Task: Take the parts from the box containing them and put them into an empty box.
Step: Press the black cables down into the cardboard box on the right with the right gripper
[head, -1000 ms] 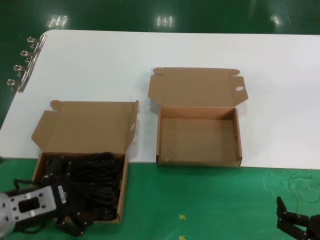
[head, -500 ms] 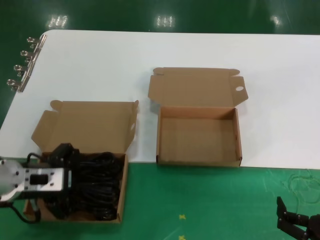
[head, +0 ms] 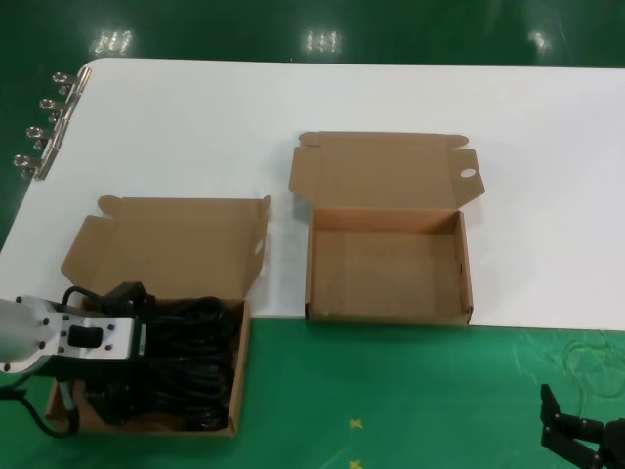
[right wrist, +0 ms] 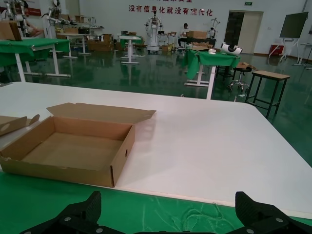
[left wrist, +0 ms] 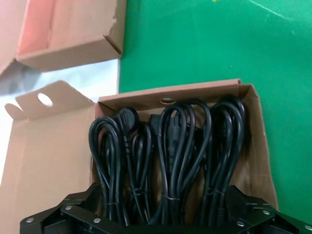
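The box containing the parts (head: pixel 171 244) sits at the near left, lid open, partly on the green cloth. The parts (head: pixel 200 347) are black cable bundles lying side by side in it (left wrist: pixel 175 146). My left gripper (head: pixel 137 352) hangs low over that box's left side. In the left wrist view this gripper (left wrist: pixel 161 214) is open, its fingers straddling several bundles without closing on them. The empty box (head: pixel 386 269) stands to the right, an oval hole (head: pixel 467 173) in its lid flap, and shows in the right wrist view (right wrist: pixel 73 146). My right gripper (head: pixel 576 440) is parked at the near right, open (right wrist: pixel 166 202) over the cloth.
A white table (head: pixel 293 98) spans the back, with green cloth (head: pixel 391 401) along its front. Several binder clips (head: pixel 44 127) lie at the table's left edge. A loose tangle of thread (head: pixel 586 357) lies on the cloth near the right gripper.
My left gripper rose from the box's near left corner and turned over the cables, then shifted slightly right. The right arm has not moved.
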Robot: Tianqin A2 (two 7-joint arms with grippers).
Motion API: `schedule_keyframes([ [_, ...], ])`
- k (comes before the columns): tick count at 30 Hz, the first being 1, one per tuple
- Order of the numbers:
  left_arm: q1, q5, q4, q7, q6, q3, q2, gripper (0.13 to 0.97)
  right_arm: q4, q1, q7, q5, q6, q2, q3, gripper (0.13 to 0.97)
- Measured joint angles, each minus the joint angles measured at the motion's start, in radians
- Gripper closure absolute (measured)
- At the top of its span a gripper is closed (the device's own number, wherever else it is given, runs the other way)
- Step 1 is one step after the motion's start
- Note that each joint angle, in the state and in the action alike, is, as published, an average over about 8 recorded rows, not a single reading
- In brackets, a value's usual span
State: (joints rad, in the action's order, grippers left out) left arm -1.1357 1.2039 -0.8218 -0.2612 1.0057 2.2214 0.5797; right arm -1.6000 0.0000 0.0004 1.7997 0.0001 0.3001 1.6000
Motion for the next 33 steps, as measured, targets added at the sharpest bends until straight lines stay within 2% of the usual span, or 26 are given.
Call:
schedule_keyframes([
  [3, -0.009, -0.014, 0.009, 0.014, 0.016, 0.004, -0.003, 0.149, 0.0, 0.0, 0.0, 0.0, 0.0, 0.0, 0.0, 0.129],
  [12, -0.01, -0.035, -0.01, 0.05, 0.055, 0.003, 0.002, 0.234, 0.0, 0.0, 0.0, 0.0, 0.0, 0.0, 0.0, 0.129],
  [20, 0.004, -0.048, -0.055, 0.081, 0.075, -0.003, 0.015, 0.389, 0.0, 0.0, 0.0, 0.0, 0.0, 0.0, 0.0, 0.129],
  [21, 0.006, -0.05, -0.062, 0.086, 0.077, -0.005, 0.018, 0.389, 0.0, 0.0, 0.0, 0.0, 0.0, 0.0, 0.0, 0.129],
  [29, 0.024, -0.057, -0.106, 0.117, 0.093, -0.015, 0.037, 0.607, 0.0, 0.0, 0.0, 0.0, 0.0, 0.0, 0.0, 0.129],
  [33, 0.032, -0.06, -0.116, 0.124, 0.095, -0.02, 0.041, 0.607, 0.0, 0.0, 0.0, 0.0, 0.0, 0.0, 0.0, 0.129],
])
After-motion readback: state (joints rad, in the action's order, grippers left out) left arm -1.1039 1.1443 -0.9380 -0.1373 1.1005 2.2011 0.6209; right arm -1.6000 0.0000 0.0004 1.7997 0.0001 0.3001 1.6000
